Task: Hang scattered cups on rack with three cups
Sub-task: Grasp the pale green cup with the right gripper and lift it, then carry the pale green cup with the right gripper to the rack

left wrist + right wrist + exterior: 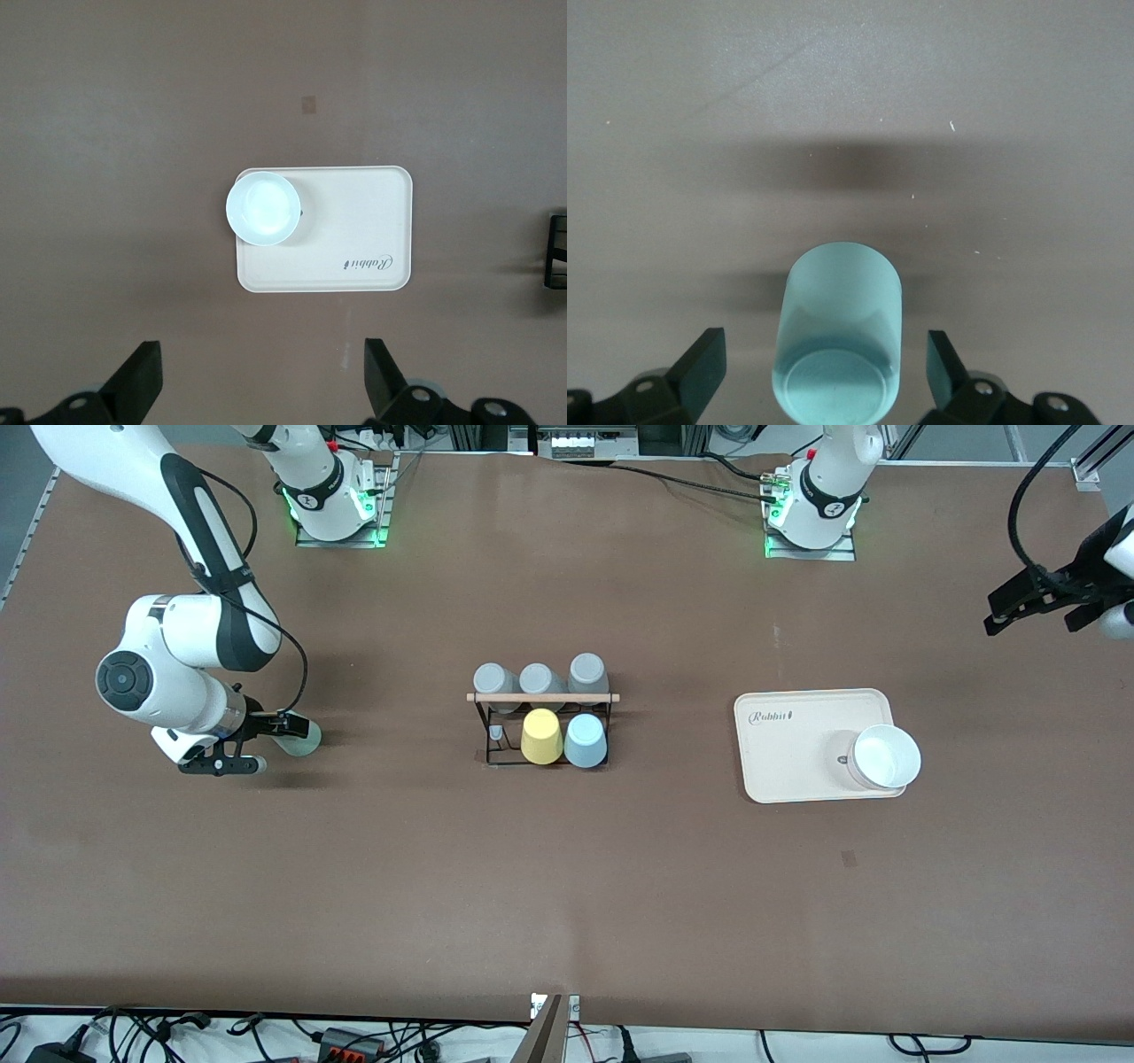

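Quick count of what's on the bench (567,886): six cups total, so three grey ones (541,680) on the rack (542,726), one yellow cup (541,737), one light blue cup (586,741), and one mint green cup (299,738) off by itself. One rack, one cream tray (802,731), one white mug (884,756). Two robot arms.

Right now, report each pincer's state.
Left pincer: open, holding nothing, high over the table.
Right pincer: open, fingers astride the mint green cup, not gripping.
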Controlling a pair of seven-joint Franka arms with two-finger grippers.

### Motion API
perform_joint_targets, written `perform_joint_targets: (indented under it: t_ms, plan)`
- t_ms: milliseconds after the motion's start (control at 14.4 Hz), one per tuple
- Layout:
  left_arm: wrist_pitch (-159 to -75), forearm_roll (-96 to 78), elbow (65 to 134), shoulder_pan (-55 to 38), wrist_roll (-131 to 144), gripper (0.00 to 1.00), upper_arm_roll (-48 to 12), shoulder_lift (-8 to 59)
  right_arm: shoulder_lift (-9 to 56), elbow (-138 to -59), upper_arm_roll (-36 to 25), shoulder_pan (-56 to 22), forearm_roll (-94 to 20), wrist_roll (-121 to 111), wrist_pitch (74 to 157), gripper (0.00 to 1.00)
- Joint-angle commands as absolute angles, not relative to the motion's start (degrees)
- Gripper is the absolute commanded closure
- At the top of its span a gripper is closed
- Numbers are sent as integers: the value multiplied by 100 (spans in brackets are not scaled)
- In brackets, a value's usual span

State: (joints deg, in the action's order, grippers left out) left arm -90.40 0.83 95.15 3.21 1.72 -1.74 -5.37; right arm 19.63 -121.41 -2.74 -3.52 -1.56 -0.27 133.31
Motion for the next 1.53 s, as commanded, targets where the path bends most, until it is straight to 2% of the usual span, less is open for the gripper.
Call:
perform_joint_targets:
  t_ms: [0, 417, 486, 556, 625, 694, 833, 1042, 1319, 1458]
  plan:
    - [-8781, -35, 9247, 387, 53, 0, -255, -580, 1828, -12524, -264, -352, -158, -70, 13711, 0]
    - [-8561, -44, 9158, 378, 114, 0, -273, -536, 1925, -12533, -264, -316, -158, -97, 13606, 0]
    - [-8561, -44, 9158, 378, 114, 0, -272, -527, 1925, -12525, -264, -308, -158, -105, 13579, 14]
    - [-8578, -44, 9150, 361, 97, 0, -281, -423, 1907, -12481, -264, -316, -158, -45, 13509, 46]
    - [-8587, -44, 9158, 378, 1, 0, -281, -413, 1899, -12420, -255, -334, -167, -9, 13422, 64]
    - [-8587, -44, 9158, 387, -96, 0, -281, -404, 1872, -12315, -246, -351, -167, -9, 13299, 71]
    - [-8587, -44, 9141, 387, -141, 0, -255, -404, 1854, -11824, -220, -360, -211, 113, 12669, 77]
    - [-8596, -44, 9141, 387, -141, 0, -211, -413, 1925, -10603, -220, -614, -228, 246, 11473, 77]
    - [-8613, -44, 9141, 387, -141, 0, -220, -422, 2021, -9451, -220, -1123, -517, 780, 10611, 80]
    - [-8631, -44, 9141, 387, -141, 0, -211, -422, 2302, -8845, -220, -1440, -956, 1455, 10171, 80]
